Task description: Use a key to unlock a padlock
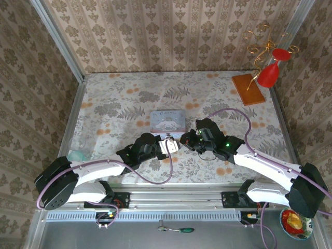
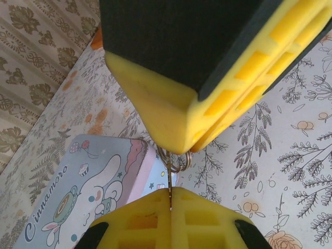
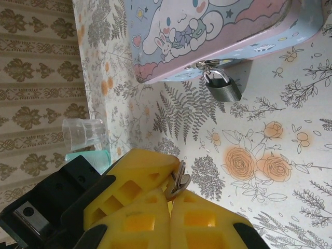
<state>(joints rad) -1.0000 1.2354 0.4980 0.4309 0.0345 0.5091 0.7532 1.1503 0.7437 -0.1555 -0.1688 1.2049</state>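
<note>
Both clamp key point(image 3: 179, 181): L gripper point(image 2: 169, 191), R gripper point(image 3: 171, 199); padlock point(image 3: 224, 88) hangs off tin point(image 3: 228, 26).

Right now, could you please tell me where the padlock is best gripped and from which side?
I'd take the padlock by its blocky body, below the shackle, coming from the table side away from the tin. The thin shackle is hooked in the tin's latch, and the tin's wall blocks that side.

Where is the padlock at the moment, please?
In the right wrist view, upper right of centre, the padlock hangs from the clasp of the pale blue tin, resting on the floral tablecloth.
</note>
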